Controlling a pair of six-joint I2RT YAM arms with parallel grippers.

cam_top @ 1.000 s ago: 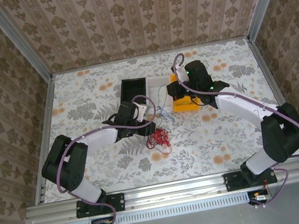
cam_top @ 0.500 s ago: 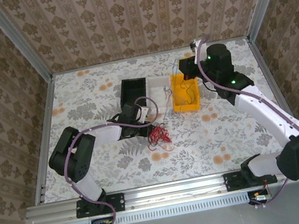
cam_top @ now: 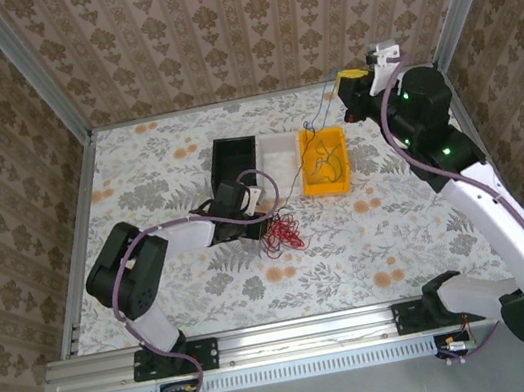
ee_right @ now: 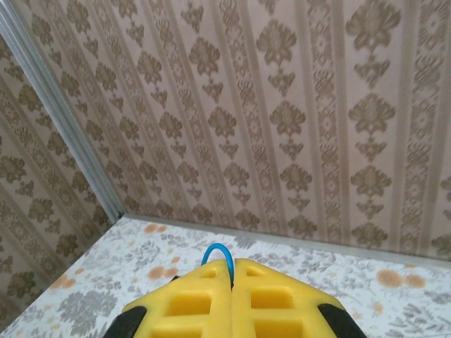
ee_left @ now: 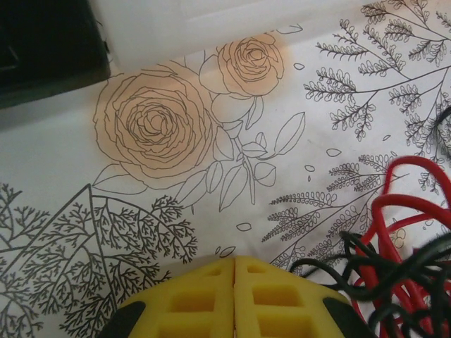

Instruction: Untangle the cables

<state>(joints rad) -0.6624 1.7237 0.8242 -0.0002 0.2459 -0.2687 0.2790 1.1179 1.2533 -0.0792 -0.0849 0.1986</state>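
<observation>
Above back corner — right gripper [ee_right: 232, 267] risen, pinching blue cable [ee_right: 214, 246]; left gripper [ee_left: 234, 263] newly shut.

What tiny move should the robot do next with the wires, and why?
Probably the right end effector should pull its pinched blue wire slightly farther from the red tangle, since it trails down toward the yellow bin, and the shut left end effector sits beside the tangle.

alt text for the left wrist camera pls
The left gripper, its yellow jaws shut, sits at the bottom edge beside a tangle of red and black cables at lower right. Both lie over a white tablecloth printed with roses and leaves, with the corner of a black bin at top left.
</observation>
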